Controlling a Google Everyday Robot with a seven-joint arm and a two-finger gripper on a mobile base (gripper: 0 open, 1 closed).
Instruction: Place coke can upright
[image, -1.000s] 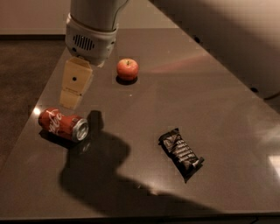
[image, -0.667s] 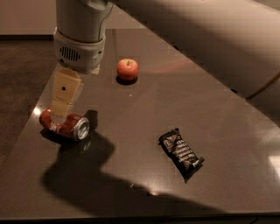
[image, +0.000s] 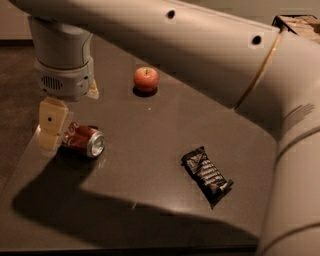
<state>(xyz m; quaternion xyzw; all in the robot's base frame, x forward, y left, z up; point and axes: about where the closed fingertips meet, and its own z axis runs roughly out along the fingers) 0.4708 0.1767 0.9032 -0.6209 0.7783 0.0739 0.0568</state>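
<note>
At 9 o'clock on the dark, glossy counter (image: 150, 125), the gripper (image: 72, 119) hangs with its fingers (image: 51, 125) spread. One finger touches the coke can (image: 84, 141), which lies on its side. A red apple (image: 146, 79) sits at 12 o'clock and a black-wrapped candy bar (image: 206, 175) at 4. The room is dim.

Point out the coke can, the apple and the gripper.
coke can (image: 81, 139): camera view, on its red side wall.
apple (image: 146, 79): camera view, on the middle of its red skin.
gripper (image: 54, 122): camera view, on its tan lower part, down by the coke can.
</note>
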